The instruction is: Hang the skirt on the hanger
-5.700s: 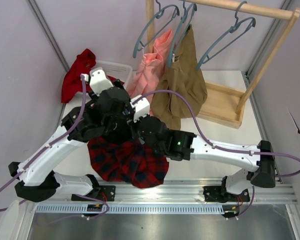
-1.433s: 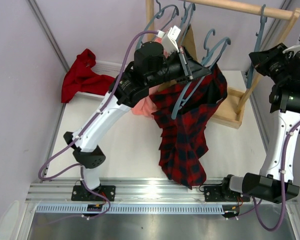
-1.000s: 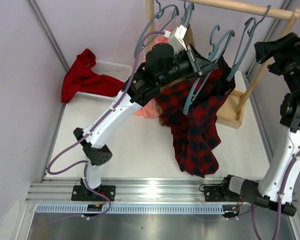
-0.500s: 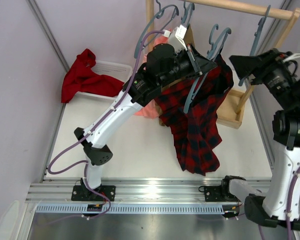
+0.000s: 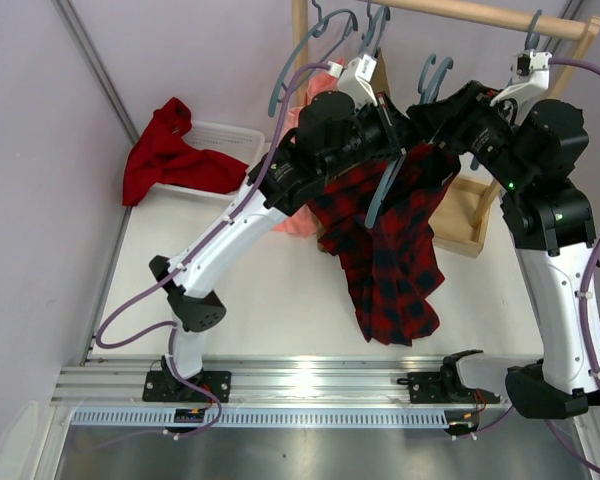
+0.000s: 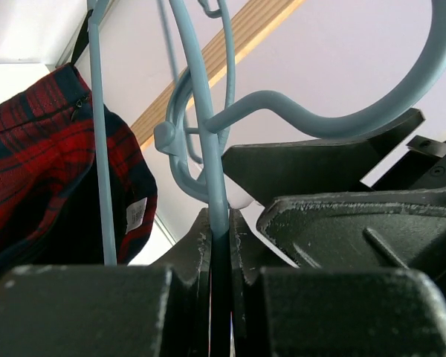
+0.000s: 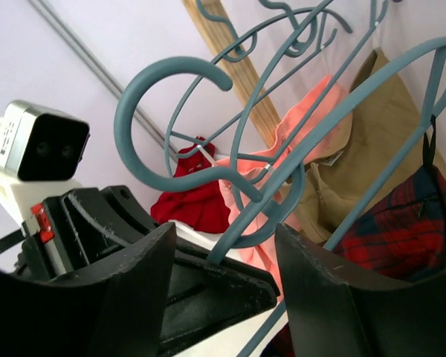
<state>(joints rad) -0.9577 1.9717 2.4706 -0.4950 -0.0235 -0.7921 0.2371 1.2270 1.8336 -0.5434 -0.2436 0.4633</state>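
Red-and-black tartan, the skirt hangs above the table from the hanger. The left gripper is clamped tight on the hanger's neck. The right gripper is spread wide by the hook, gripping nothing. Behind them runs the wooden rail.

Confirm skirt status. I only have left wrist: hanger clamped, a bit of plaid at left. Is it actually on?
Observer: Yes. Top view shows the skirt hanging down from the hanger.
Operator: Where's the right arm?
Observer: At the hanger. The right pincer is open, one finger either side of the hanger's neck.
Operator: Is it hooked on the rail?
Observer: No. In the top view the hanger sits apart from the wooden rail.
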